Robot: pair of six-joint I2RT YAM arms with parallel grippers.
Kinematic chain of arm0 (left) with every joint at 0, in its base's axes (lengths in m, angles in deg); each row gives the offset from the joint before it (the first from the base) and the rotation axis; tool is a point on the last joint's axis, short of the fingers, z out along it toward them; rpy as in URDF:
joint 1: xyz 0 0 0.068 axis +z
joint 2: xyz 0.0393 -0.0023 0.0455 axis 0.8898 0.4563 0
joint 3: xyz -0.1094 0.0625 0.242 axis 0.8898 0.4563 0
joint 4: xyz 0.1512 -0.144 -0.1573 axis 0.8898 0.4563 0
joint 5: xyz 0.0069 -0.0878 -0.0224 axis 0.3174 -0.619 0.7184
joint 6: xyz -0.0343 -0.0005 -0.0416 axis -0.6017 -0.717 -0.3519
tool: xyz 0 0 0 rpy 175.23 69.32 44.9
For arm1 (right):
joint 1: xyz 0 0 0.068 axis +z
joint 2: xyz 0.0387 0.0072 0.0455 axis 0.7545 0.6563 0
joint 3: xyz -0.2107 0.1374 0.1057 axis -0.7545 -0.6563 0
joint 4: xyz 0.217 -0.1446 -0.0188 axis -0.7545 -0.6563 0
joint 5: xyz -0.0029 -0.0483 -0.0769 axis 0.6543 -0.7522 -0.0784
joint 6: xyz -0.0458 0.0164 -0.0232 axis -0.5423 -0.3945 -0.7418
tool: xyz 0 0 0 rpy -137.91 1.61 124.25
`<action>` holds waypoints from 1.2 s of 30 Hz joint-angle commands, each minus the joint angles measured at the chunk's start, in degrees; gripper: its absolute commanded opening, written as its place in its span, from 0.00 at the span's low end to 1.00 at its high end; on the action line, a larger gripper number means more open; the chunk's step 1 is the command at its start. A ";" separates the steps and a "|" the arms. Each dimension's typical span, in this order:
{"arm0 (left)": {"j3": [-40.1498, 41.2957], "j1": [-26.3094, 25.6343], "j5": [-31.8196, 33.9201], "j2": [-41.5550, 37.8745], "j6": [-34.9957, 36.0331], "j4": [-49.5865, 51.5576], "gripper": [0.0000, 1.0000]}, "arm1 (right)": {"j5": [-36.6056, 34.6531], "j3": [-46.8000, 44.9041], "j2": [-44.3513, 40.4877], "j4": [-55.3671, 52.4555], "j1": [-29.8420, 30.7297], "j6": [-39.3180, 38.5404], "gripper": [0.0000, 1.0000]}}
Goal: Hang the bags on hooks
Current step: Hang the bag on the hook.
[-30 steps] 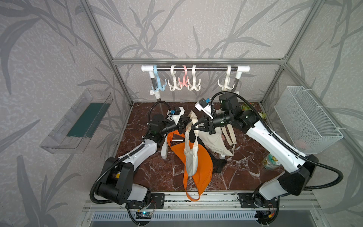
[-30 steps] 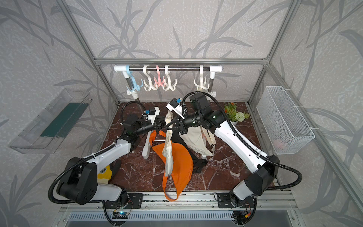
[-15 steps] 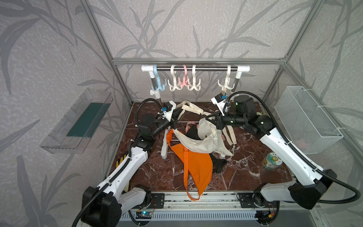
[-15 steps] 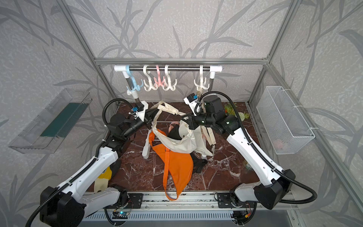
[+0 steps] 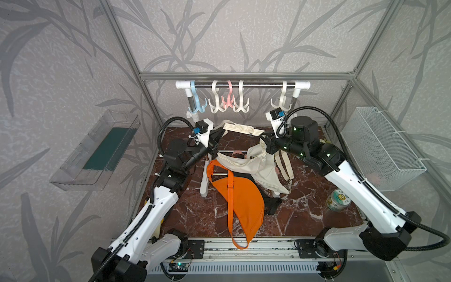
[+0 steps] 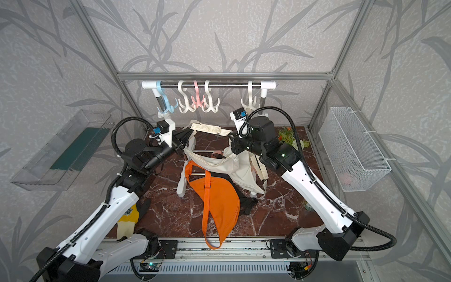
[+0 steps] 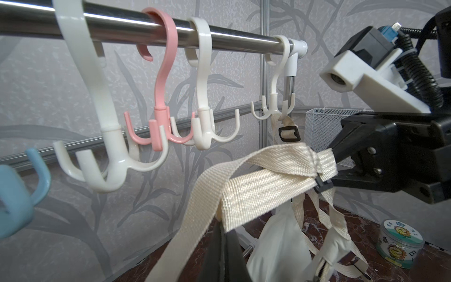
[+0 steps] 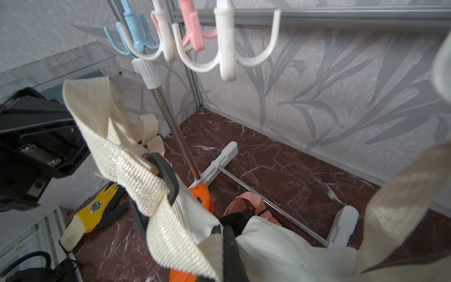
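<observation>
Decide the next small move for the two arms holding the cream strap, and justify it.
Probably raise both arms together to carry the strap over a prong of the white hook: left gripper and right gripper hold it stretched below the hooks, cream bag sagging beneath.

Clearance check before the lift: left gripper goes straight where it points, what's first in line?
Likely nothing before the back wall: the left gripper, shut on the cream strap, seems aimed just under the middle white hook. Depth unclear.
</observation>
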 commanded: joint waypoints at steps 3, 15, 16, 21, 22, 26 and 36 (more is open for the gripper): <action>-3.48 -2.28 4.89 -0.81 -3.21 -1.38 0.00 | -9.73 4.78 0.98 4.10 -0.08 -1.23 0.00; -10.32 -12.28 23.54 4.21 -2.03 -0.23 0.00 | -18.80 12.24 8.42 9.22 2.64 -5.47 0.00; -10.57 -12.92 24.35 4.48 -1.61 -0.47 0.00 | -19.16 12.53 8.81 9.75 2.67 -5.75 0.00; -12.13 -14.84 26.17 5.96 -0.33 -0.60 0.00 | -21.19 14.72 10.69 11.06 2.76 -7.67 0.00; -12.79 -14.96 26.68 6.29 -0.29 0.01 0.00 | -21.54 15.30 11.09 11.21 2.74 -8.04 0.00; -14.30 -15.12 28.21 7.21 -0.67 0.97 0.00 | -22.92 17.69 12.76 11.16 2.74 -8.66 0.00; -18.41 -15.35 30.25 9.99 -2.53 6.00 0.00 | -25.58 23.15 17.89 11.37 2.76 -10.65 0.00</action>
